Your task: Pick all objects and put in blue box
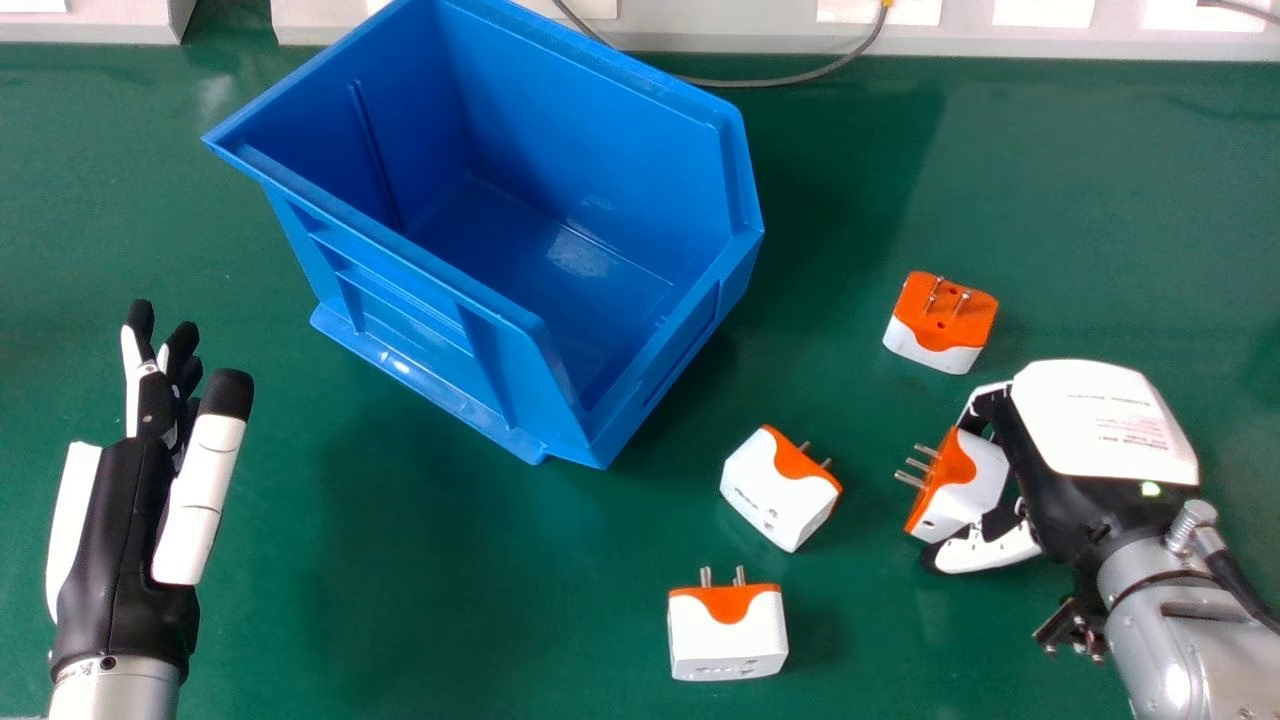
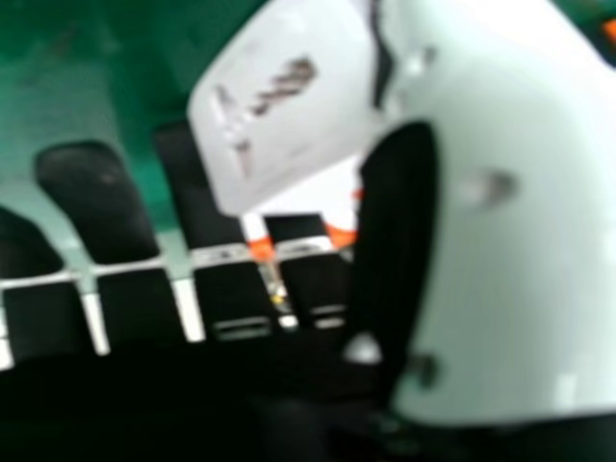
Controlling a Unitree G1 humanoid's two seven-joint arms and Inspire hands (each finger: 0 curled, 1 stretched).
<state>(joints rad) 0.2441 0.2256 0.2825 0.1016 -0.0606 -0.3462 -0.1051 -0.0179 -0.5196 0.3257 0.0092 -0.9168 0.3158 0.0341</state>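
Right hand (image 1: 1100, 420), lower right of the frame: thumb and fingers were closed about an orange-and-white plug adapter (image 1: 978, 482), its prongs directed left, while the blue box (image 1: 600, 100) lay well apart, toward upper left.

The right hand (image 1: 1095, 425) has a white plug adapter (image 2: 289, 106) between its thumb (image 2: 520, 241) and the nearer fingers (image 2: 197, 178), the thumb's black pad against one edge. The adapter's slotted face is turned toward the camera and tilted across the grasp, with bits of orange showing on the finger side. The fingers farther from the thumb stand apart from the adapter. Beyond the fingertips lies a green surface (image 2: 58, 58); past the thumb's outer side is an orange patch (image 2: 610, 29), too little of it to identify.
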